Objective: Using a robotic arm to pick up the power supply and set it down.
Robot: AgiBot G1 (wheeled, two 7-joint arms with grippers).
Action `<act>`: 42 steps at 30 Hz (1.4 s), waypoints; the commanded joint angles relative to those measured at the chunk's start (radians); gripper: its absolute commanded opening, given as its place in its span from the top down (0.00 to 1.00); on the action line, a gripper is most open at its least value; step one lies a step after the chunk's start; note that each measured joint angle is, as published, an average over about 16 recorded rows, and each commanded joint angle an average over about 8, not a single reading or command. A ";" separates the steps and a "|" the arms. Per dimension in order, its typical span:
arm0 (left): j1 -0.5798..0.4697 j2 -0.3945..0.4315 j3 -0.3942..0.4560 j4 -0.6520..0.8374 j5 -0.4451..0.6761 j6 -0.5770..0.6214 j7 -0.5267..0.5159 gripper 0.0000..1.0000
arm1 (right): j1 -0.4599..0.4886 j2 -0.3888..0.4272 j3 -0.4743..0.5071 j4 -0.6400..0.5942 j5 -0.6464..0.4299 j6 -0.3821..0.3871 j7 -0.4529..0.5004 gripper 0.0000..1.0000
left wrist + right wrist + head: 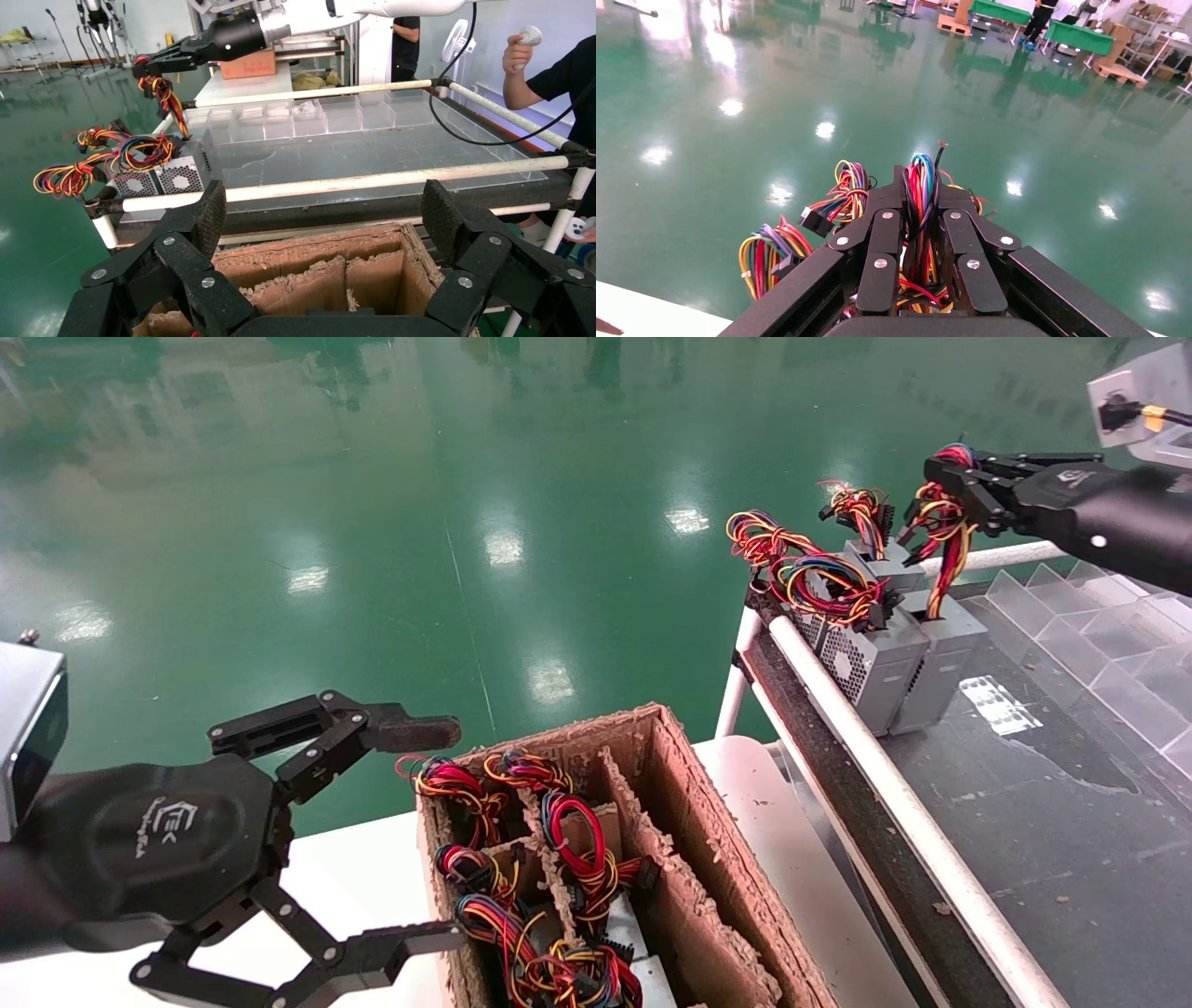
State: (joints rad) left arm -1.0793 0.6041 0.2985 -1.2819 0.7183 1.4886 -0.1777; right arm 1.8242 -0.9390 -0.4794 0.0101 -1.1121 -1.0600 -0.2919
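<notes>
Tool on the left arm [438, 836] hangs with its fingers spread wide and nothing between them, its tips at the left side of the cardboard box [689, 859], toward the far-left corner. That box stands on the white table [354, 877], and cardboard dividers keep the spare units [596, 933] upright, wires uppermost. This posture reads as idle waiting, clear of the work.

Further right, beyond the white rail [875, 775], the right tool [941, 509] is clamped on the wire bundle [945, 537], which runs up between the closed fingers in the right wrist view. Directly beneath that tool, the power supply [945, 654] hangs from or stands by those wires at the conveyor surface [1043, 822]; contact below is not discernible. One like unit sits immediately to its left, touching it. Holding by the wires suits lifting from narrow compartments.
</notes>
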 commanded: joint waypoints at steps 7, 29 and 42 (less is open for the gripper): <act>0.000 0.000 0.000 0.000 0.000 0.000 0.000 0.00 | -0.003 -0.038 -0.001 0.006 -0.002 0.050 -0.040 1.00; 0.000 -0.001 0.002 0.000 -0.001 -0.001 0.001 0.00 | -0.007 -0.036 0.006 -0.005 0.008 0.027 -0.059 0.00; -0.001 -0.001 0.002 0.000 -0.002 -0.001 0.001 0.00 | 0.028 -0.014 0.048 -0.007 0.069 -0.027 -0.009 0.00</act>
State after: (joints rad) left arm -1.0798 0.6032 0.3007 -1.2818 0.7168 1.4876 -0.1765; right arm 1.8483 -0.9513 -0.4313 0.0053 -1.0431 -1.0903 -0.2966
